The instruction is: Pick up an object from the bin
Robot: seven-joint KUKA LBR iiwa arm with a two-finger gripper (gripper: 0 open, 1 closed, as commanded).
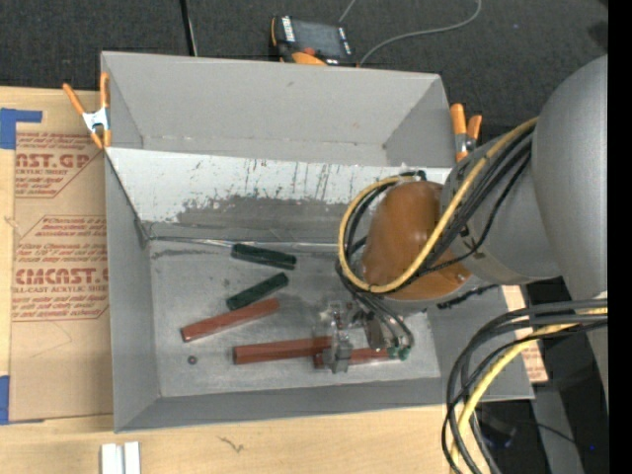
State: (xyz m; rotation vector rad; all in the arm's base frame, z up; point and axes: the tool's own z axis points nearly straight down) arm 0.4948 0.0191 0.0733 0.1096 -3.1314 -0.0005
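Observation:
My gripper (pixel 341 349) is low in the bin's front right part, its metal fingers set down on the right end of a long brown-red bar (pixel 286 352) that lies along the front floor. The fingers look closed around that bar's end. A second brown-red bar (pixel 229 321) lies slanted to the left of it. A short dark green stick (pixel 257 290) rests just above that one, and another dark green stick (pixel 264 256) lies near the back wall.
The arm with its orange cover and yellow-black cables hangs over the bin's right side and hides the floor there. The left part of the bin floor holds much of the slanted brown-red bar and a small dark speck.

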